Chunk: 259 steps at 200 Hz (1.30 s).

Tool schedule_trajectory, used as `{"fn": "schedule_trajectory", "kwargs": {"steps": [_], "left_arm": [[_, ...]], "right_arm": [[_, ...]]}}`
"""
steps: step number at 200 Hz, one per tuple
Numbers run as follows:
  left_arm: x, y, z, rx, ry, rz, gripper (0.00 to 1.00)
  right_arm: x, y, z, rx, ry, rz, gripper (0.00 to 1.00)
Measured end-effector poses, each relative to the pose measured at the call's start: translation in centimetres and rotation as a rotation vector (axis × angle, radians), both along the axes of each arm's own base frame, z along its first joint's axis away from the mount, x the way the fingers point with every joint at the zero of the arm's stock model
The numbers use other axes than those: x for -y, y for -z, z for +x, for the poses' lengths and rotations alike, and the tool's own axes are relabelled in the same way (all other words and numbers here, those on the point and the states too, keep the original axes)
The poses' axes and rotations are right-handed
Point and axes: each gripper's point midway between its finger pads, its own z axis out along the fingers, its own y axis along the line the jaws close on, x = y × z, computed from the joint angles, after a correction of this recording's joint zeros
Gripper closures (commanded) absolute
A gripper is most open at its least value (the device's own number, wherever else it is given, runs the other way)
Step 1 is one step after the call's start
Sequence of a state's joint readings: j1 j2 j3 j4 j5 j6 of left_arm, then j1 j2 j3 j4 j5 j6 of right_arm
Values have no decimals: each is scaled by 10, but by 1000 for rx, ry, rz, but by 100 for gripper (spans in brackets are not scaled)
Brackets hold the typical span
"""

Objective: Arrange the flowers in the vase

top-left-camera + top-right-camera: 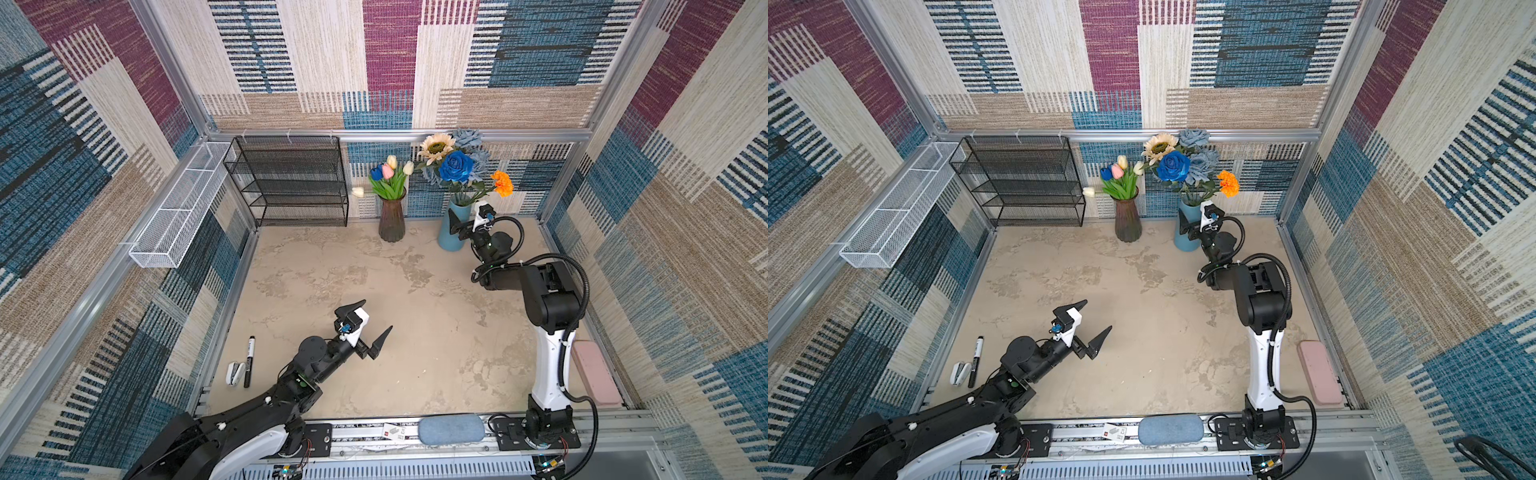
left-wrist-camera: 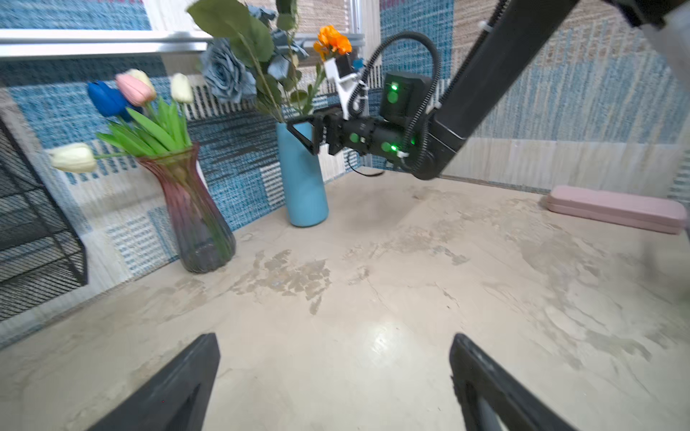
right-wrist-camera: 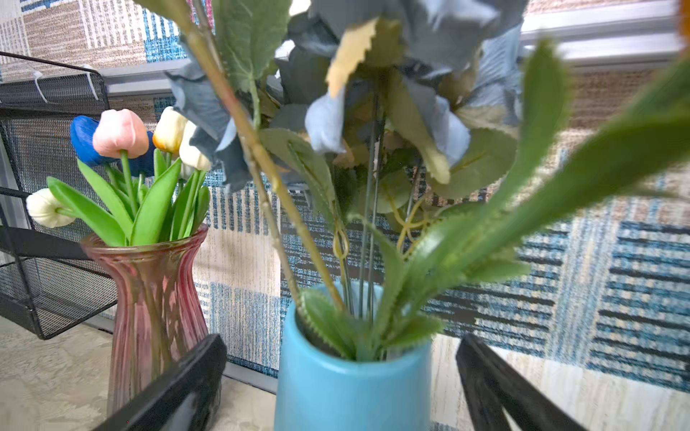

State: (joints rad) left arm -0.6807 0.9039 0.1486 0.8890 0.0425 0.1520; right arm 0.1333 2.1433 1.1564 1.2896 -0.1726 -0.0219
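Table (image 1: 374, 270), mottled beige, walled with patterned carpet panels.

All the flowers stand in two vases at the back wall. The tulips (image 1: 388, 174), blue, pink, yellow and white, fill the ribbed purple glass vase (image 1: 392, 222). One white tulip (image 1: 358, 191) droops out sideways over its rim toward the black mesh shelf (image 1: 291, 183).

Just beside it, the blue vase (image 1: 451, 241) holds the taller bunch. This is made up of the cream sunflower (image 1: 436, 147), the deep-blue rose (image 1: 455, 166), the dusty-blue roses (image 1: 467, 137) and the orange bloom (image 1: 503, 183), which leans out to the side. In the right wrist view their stems and serrated leaves enter the mouth of the blue vase (image 3: 351, 388).

The right gripper (image 1: 459, 226) sits level at the upper part of the blue vase. Its jaws are spread wide, one finger on each side of the vase body in the wrist view, with a gap showing on both sides. It grasps nothing. From the left wrist view one finger overlaps the vase just below its rim, and contact cannot be judged.

The left gripper (image 1: 376, 316) hovers over bare table near the front, well away from both vases. Its jaws are released and empty.

A black marker (image 1: 249, 361) and a small white stapler-like object (image 1: 235, 374) lie by the left edge. A pink case (image 1: 594, 374) lies along the right edge.
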Motion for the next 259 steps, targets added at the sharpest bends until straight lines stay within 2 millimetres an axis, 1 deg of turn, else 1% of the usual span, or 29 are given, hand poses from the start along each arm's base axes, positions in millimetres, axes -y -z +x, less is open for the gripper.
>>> {"fn": "schedule_trajectory", "kwargs": {"steps": [19,33,46,61,74,84,91,100,106,109,120,127,136,150,156,166,178,188,203,215,224,231,241,249,259], "left_arm": [[-17,-11,11,31,-118,-7,1],[-37,-13,23,62,-254,29,1],[-62,-13,35,70,-412,41,1],[-92,-9,49,84,-580,96,1],[-115,0,65,59,-703,166,1],[-133,7,78,28,-795,213,1],[-145,14,85,5,-852,236,1],[-159,26,90,-20,-910,261,1],[-166,37,92,-38,-933,281,1],[-170,46,93,-52,-942,295,1],[-180,68,93,-86,-963,336,1],[-183,77,95,-101,-974,367,1],[-181,77,99,-96,-971,383,1],[-179,58,109,-57,-983,354,1],[-182,50,112,-48,-1001,337,1],[-189,46,114,-55,-1032,313,1],[-200,53,114,-93,-1060,305,1],[-206,62,111,-121,-1071,311,1],[-207,71,109,-144,-1057,310,1],[-208,74,108,-153,-1049,309,1],[-208,75,106,-153,-1041,296,1],[-209,77,102,-155,-1041,270,4],[-208,82,94,-158,-1013,236,3],[-208,87,91,-168,-1003,228,3],[-204,90,92,-171,-976,224,2]], "right_arm": [[5,10,-22,-30,8,6,0],[9,8,-41,-45,14,14,0],[12,-4,-61,-37,23,26,0],[20,-30,-87,-8,50,43,0],[25,-51,-112,14,89,72,0],[24,-58,-135,22,94,87,0],[23,-58,-151,24,92,92,0],[20,-51,-166,9,101,85,0],[17,-45,-173,-11,113,74,0],[17,-42,-176,-22,122,67,0],[18,-33,-185,-56,161,48,0],[23,-30,-193,-73,189,51,0],[35,-24,-202,-85,237,61,0],[53,-7,-215,-130,318,75,0],[58,2,-218,-155,346,74,0],[63,13,-220,-189,374,62,0],[68,26,-223,-219,400,34,0],[71,43,-227,-245,416,-5,0],[76,69,-231,-299,440,-73,0],[78,81,-230,-319,452,-105,0],[79,86,-228,-325,458,-127,0],[81,88,-227,-320,466,-140,0],[84,87,-227,-306,470,-146,0],[90,86,-226,-299,476,-141,0],[100,86,-228,-288,491,-125,0]]}}
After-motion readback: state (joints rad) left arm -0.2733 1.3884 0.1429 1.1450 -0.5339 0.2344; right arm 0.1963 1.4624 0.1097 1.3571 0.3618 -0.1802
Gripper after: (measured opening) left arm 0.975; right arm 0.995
